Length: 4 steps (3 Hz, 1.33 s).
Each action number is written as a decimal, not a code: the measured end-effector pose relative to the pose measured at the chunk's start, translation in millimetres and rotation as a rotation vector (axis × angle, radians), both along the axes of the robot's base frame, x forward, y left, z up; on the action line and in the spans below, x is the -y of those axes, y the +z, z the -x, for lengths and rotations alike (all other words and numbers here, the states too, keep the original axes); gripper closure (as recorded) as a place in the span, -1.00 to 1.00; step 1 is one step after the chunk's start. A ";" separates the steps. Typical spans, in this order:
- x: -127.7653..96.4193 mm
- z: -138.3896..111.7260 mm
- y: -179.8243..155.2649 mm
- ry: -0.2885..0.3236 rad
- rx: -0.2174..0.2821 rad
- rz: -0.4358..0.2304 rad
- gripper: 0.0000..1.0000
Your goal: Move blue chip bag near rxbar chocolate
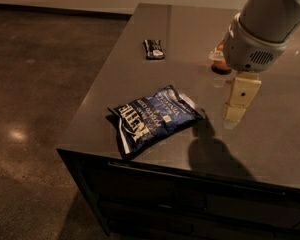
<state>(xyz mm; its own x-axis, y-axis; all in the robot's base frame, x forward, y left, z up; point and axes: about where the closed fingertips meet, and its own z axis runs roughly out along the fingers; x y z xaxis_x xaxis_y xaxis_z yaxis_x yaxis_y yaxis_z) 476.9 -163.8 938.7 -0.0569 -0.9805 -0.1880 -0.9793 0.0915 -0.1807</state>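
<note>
The blue chip bag [152, 117], dark-blue foil with white "KETTLE" lettering, lies flat near the front left corner of the dark table [190, 29]. The rxbar chocolate [153, 49], a small black bar, lies further back near the table's left edge, well apart from the bag. My gripper [238, 104] hangs above the table just right of the bag, not touching it, under the big grey wrist housing [247, 46]. Its shadow falls on the table by the bag's right end.
A round orange fruit [217, 58] sits behind the gripper, mostly hidden by the wrist housing. The table's front and left edges drop to a dark polished floor [35, 109]. Drawer fronts show below the front edge.
</note>
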 end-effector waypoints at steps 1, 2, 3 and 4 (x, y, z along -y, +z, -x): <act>-23.8 -12.9 -24.4 0.084 -0.030 0.006 -1.00; -44.8 -21.1 -45.9 0.163 -0.064 0.014 -1.00; -64.8 -22.8 -63.2 0.238 -0.095 0.022 -1.00; -85.9 -20.5 -78.2 0.320 -0.117 0.037 -1.00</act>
<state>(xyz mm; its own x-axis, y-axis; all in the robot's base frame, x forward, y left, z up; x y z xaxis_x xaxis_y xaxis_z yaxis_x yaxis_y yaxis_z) 497.5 -77.9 860.5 0.2354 -0.9582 -0.1626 -0.9716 -0.2280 -0.0633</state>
